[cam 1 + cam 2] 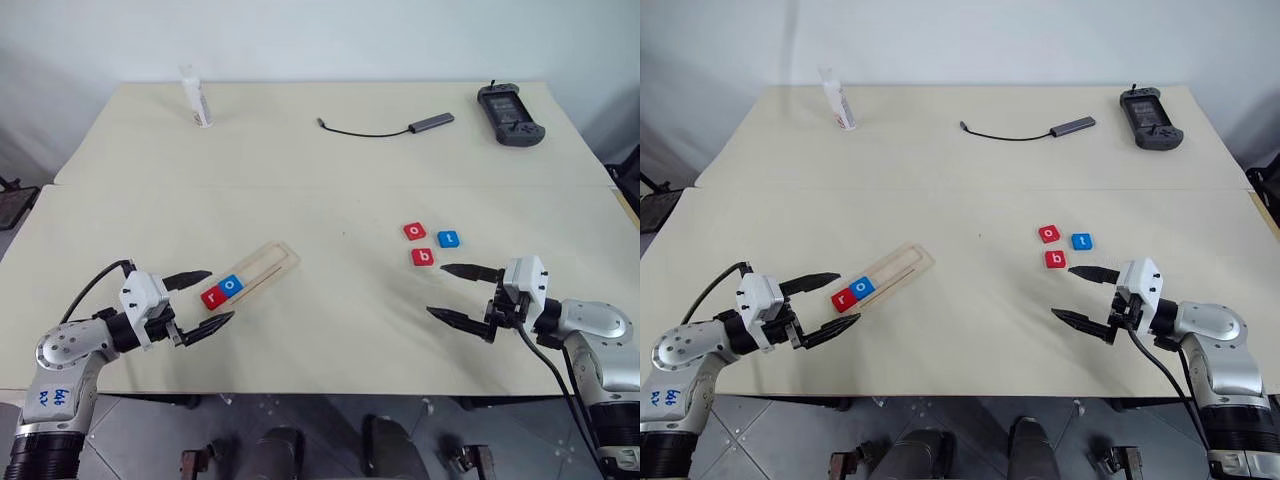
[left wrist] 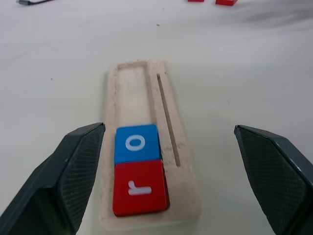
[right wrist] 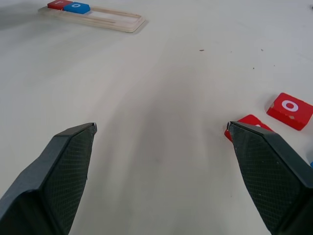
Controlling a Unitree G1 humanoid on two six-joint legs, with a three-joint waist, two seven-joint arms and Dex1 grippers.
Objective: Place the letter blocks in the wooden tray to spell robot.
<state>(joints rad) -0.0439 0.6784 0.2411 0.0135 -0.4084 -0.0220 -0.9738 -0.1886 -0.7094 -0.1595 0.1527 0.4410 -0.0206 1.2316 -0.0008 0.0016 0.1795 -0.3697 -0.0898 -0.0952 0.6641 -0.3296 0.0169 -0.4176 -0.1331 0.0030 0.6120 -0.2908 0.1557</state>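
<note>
From the head views, the wooden tray [image 1: 255,272] lies diagonally on the table [image 1: 320,180], holding a red "r" block [image 1: 212,296] and a blue "o" block [image 1: 231,285]. Three loose blocks [image 1: 422,257] sit near the right gripper [image 1: 458,294]. The left wrist view shows the tray's empty end and groove between the left gripper [image 2: 168,161]'s textured fingers. Both grippers are spread wide, holding nothing, reaching roughly level.

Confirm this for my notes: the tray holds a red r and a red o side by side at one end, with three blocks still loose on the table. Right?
Not quite: the o in the wooden tray is blue, not red, as the left wrist view shows. The red r does sit beside it at one end, and three blocks remain loose on the table.
</note>
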